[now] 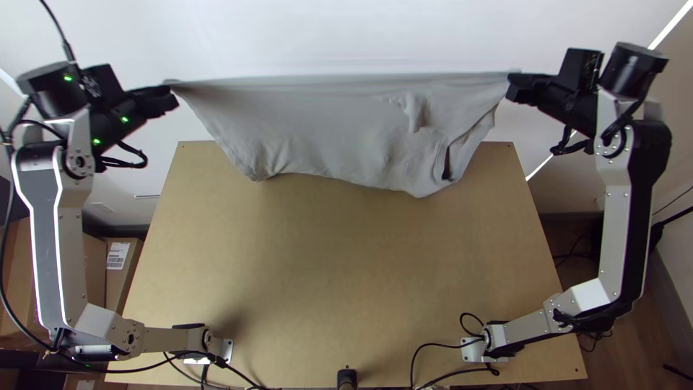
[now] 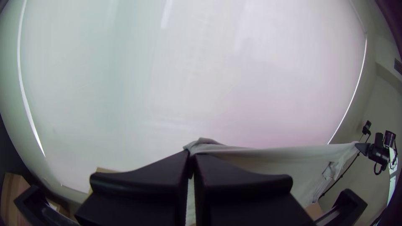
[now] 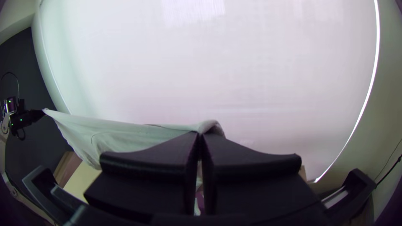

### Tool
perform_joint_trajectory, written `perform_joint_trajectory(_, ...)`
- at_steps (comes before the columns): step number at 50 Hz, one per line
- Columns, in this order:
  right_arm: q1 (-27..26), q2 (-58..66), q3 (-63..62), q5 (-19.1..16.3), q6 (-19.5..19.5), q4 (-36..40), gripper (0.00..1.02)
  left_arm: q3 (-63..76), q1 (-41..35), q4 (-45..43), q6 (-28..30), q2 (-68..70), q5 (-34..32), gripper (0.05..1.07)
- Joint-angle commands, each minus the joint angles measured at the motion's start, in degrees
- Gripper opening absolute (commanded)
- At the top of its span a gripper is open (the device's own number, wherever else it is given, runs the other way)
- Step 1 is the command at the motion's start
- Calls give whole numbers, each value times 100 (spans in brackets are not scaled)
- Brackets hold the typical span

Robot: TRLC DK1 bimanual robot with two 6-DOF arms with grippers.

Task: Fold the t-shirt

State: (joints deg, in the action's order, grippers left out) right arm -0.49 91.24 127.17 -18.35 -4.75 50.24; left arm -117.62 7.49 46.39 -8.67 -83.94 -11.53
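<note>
At the far left of the top view, a cardboard box (image 1: 119, 263) with a white label stands beside the worktop (image 1: 332, 253). The left arm (image 1: 61, 238) rises from its base at the worktop's near edge, with green lights glowing near its wrist. Its hand, the left hand (image 1: 172, 88), is out past the worktop's far left corner, clamped on one upper corner of the grey shirt (image 1: 317, 123). In the left wrist view, its two black fingers (image 2: 146, 175) are together, with a small tuft of cloth poking up beyond their tips.

From there the shirt spans the gap between the hands, held up in the air at the worktop's far edge. Its top edge is pulled nearly straight, while the rest hangs in soft creases to an uneven lower edge. Toward the right, the cloth has a small bunched bit and, lower down, a dark slit-like opening.

The right hand (image 1: 511, 83) is clamped on the shirt's other upper corner, beyond the far right corner of the worktop. Its fingers (image 3: 251, 163) are together in the right wrist view, and cloth loops over at their tips. The right arm (image 1: 617, 217) comes up from its own base near the worktop's near right corner.
</note>
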Motion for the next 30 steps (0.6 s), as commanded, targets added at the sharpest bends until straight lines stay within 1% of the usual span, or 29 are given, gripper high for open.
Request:
perform_joint_trajectory(1, 14, -274, 431, 604, -289, -410, 2, -894, 394, -42, -188, 45, 256, 7)
perform_joint_trajectory(6, 128, -713, 422, 771, -430, -550, 2, -1122, 535, -218, -188, 308, 274, 7)
perform_joint_trajectory(10, 313, -1109, 405, 877, -439, -559, 2, -1122, 622, -315, -135, 651, 283, 7)
perform_joint_trajectory(17, 339, -1987, 185, 868, -711, -533, 2, -1079, 807, -306, -21, 1293, 274, 7)
perform_joint_trajectory(22, 366, -2655, 71, 868, -913, -330, 2, -991, 921, -236, 120, 1785, 283, 7)
perform_joint_trajectory(30, 374, -3464, 53, 842, -1186, -137, 2, -947, 913, 1, 207, 2462, 230, 7)
